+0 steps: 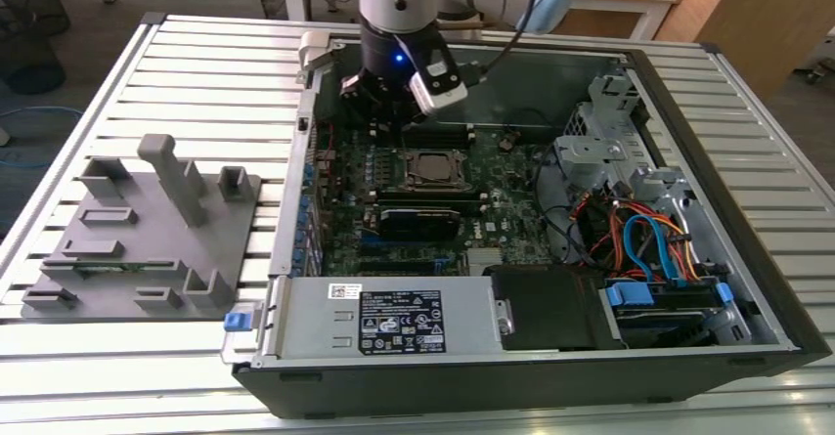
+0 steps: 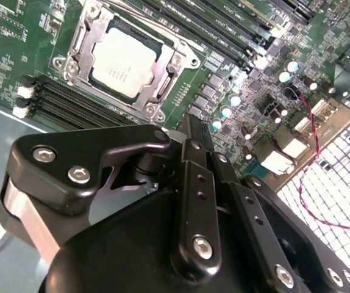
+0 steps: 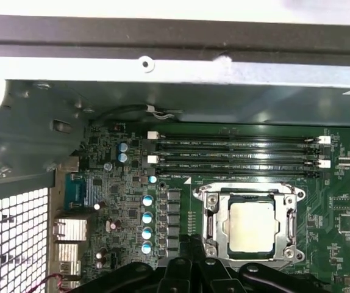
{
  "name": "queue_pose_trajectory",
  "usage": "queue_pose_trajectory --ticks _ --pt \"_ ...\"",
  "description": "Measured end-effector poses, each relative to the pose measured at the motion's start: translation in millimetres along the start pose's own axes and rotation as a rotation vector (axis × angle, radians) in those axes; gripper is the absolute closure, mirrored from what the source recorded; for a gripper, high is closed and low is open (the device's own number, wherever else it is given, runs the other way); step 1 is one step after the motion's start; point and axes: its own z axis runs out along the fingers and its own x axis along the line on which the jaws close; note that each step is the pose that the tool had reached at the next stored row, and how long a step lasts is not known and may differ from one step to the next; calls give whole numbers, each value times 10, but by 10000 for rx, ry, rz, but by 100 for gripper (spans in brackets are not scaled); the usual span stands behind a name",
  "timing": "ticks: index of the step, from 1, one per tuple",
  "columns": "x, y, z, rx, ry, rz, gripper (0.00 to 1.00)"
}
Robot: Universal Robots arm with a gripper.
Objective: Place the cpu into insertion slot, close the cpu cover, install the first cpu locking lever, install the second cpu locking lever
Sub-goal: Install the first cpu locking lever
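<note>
The cpu (image 2: 125, 56) (image 3: 251, 226) lies flat in the insertion slot (image 1: 415, 183) on the green motherboard, dull silver top up. The cpu cover (image 2: 163, 76) (image 3: 248, 196), a silver frame, lies down around it. Thin lever rods (image 2: 157, 27) run along the socket's edges; whether they are latched I cannot tell. My gripper (image 2: 198, 131) (image 3: 190, 241) (image 1: 387, 112) hangs a little above the board beside the socket, towards the rear ports. Its black fingers are shut together and hold nothing.
Long black memory slots (image 3: 236, 152) flank the socket. The case's rear wall (image 3: 175, 61) and port grille (image 3: 13, 238) are close by. A drive cage with cables (image 1: 639, 239) fills the exterior view's right. A grey fixture tray (image 1: 144, 239) stands on the slatted table on that view's left.
</note>
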Motion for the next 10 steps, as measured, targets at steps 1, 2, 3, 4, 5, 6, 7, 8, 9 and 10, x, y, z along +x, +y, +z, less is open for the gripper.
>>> queue_pose_trajectory --ticks 1,2,3,4,5,6,7,8,9,10 --pt "4 5 0 1 1 1 90" --pt "8 9 0 0 1 0 90" --pt "11 18 1 -1 0 0 90" --pt "12 28 2 -1 0 0 90" --pt "13 43 2 0 1 0 90" --pt "13 61 3 0 1 0 90" --pt "15 77 3 0 1 -1 90" --pt "18 92 4 0 1 -2 90" --pt "22 105 4 -1 0 -3 90" --pt "27 117 5 -1 0 -6 90"
